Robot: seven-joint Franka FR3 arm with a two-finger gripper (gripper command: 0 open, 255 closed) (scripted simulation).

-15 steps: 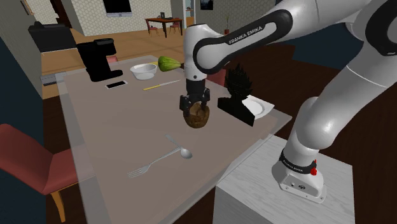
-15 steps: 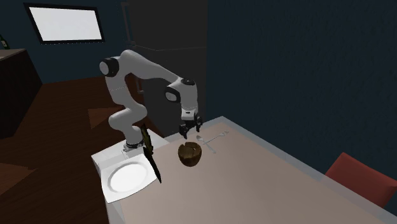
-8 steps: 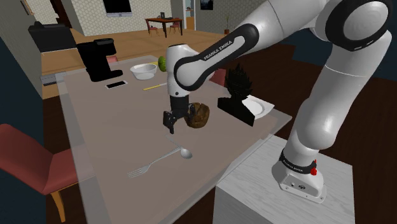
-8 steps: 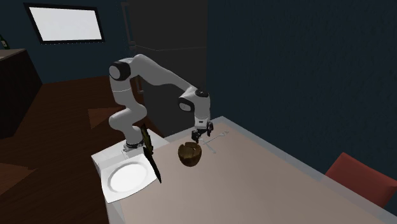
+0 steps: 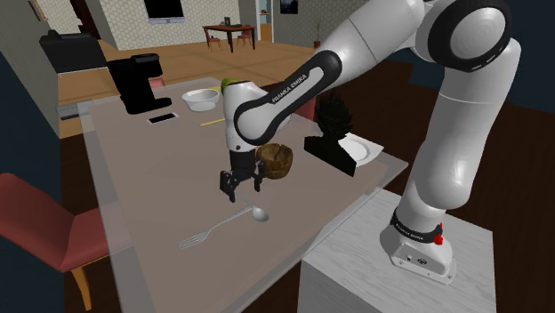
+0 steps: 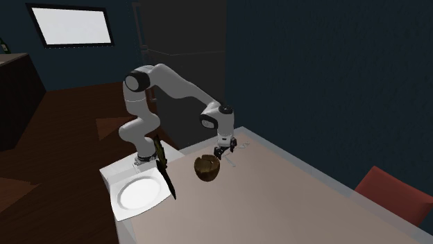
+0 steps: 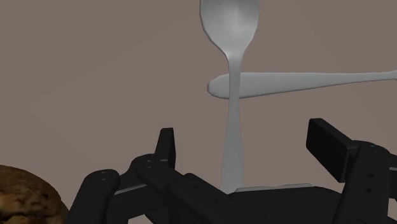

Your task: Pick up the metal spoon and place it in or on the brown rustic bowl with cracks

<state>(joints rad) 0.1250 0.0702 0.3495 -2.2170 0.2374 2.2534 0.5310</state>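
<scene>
The grey metal spoon (image 5: 253, 212) lies on the table near its front edge, its handle pointing back toward my gripper (image 5: 238, 182). In the wrist view the spoon (image 7: 230, 38) runs lengthwise from between my open fingers (image 7: 165, 146), which do not touch it. My gripper (image 7: 245, 137) hovers low over the handle end. The brown cracked bowl (image 5: 276, 160) stands just behind and to the shoulder view's right of the gripper, and its rim (image 7: 25, 197) shows beside the fingers. In the second exterior view the gripper (image 6: 225, 149) hangs just beyond the bowl (image 6: 207, 168).
A fork (image 5: 205, 233) lies by the spoon, its handle (image 7: 299, 81) crossing under the spoon's neck. A black spiky object (image 5: 333, 129) and a white plate (image 5: 360, 148) stand to the right. A black machine (image 5: 138, 82), a white bowl (image 5: 200, 98) and a phone (image 5: 162, 117) sit at the back. A red chair (image 5: 44, 231) is at the left.
My gripper has left the spot above the brown bowl, moving to the shoulder view's left and down toward the spoon's handle. It stays open; the bowl and the spoon have not moved.
</scene>
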